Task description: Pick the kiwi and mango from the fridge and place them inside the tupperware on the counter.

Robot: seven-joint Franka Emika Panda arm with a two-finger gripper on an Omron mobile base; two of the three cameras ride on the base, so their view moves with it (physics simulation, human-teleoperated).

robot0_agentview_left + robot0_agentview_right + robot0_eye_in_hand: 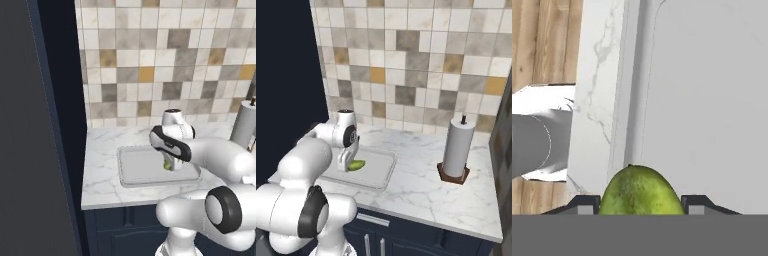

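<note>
My arm is glossy white, built of fat rounded segments with dark charcoal bands and discs at the joints. My gripper (641,207) ends in two small dark finger tips (each with a paler grey pad).

Even, soft rendered light, faint shadows, no glare; frames slightly blurred and low-resolution.

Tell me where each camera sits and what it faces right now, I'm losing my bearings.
Left base view: behind the arm, left; faces the tiled wall over the counter and tupperware; arm rises lower right.
Right base view: behind, right; same counter, tupperware, mango in the pincer, plus paper towel roll; arm lower left.
Hand view: on the hand, looking down along the pincer at the mango and tupperware floor.
All three views share the tupperware.
</note>
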